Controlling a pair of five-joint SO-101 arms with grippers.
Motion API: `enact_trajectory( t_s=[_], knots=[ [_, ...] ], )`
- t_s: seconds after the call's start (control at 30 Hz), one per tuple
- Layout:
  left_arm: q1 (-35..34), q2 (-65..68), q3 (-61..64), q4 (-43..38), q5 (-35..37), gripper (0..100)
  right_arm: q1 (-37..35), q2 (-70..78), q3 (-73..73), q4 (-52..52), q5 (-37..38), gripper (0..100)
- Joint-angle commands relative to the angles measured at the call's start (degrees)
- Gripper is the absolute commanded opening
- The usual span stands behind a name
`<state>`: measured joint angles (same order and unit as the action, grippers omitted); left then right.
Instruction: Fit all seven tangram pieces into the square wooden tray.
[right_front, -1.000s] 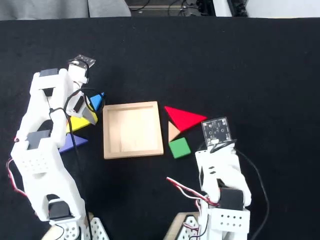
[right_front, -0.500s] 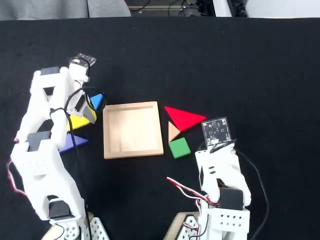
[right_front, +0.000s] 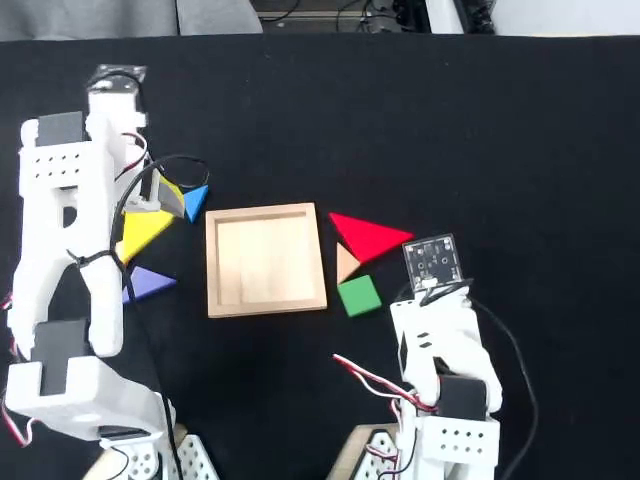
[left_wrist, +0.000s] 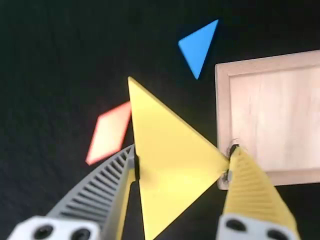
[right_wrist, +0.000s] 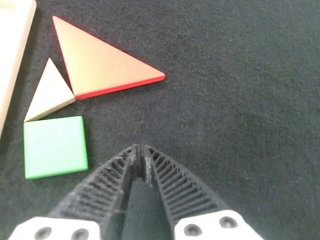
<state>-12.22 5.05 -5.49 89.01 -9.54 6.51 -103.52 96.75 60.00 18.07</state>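
Pinching the large yellow triangle (left_wrist: 170, 155) in the left gripper (left_wrist: 182, 165), with the grey finger (left_wrist: 107, 175) on one edge and the yellow finger (left_wrist: 247, 185) at the opposite corner. Stretched tall up the left side of the black cloth (right_front: 480, 130) with the left arm, white links nearly in line, wrist turned back toward the square wooden tray (right_front: 265, 258). Holding the triangle just left of the tray, near its far-left corner. From the wrist, overlapping the tray's rim and one end of an orange-red parallelogram (left_wrist: 108, 132). Cannot tell how high off the cloth.

Lying close by on the cloth: a small blue triangle (right_front: 194, 200) just off the tray's far-left corner, and a purple triangle (right_front: 148, 284) nearer the arm bases.

Folded low and compact with the right arm, right of the tray toward the table's front, wrist aimed down at the cloth. Pressed together tip to tip in the right gripper (right_wrist: 139, 150), fingers closed on themselves. Just beyond those tips, packed together right of the tray: a green square (right_wrist: 55, 146), a small plain-wood triangle (right_wrist: 49, 92) and a large red triangle (right_wrist: 100, 62).
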Motion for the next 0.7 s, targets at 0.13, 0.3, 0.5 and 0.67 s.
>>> enact_trajectory(
  t_s=[0.13,0.3,0.5,0.67],
  knots=[
    [11.21,-3.08,0.22,5.98,20.57,20,-0.53,-4.88,-0.22,0.18,0.44,1.2],
    [19.82,-2.99,2.68,5.98,25.93,20,-0.53,-4.88,-0.22,0.18,0.44,1.2],
    [21.85,-2.99,12.97,-5.54,28.92,20,-0.53,-4.88,-0.22,0.18,0.44,1.2],
    [21.93,-3.16,20.79,-14.51,28.92,20,-0.53,-4.88,-0.22,0.18,0.44,1.2]
  ],
)
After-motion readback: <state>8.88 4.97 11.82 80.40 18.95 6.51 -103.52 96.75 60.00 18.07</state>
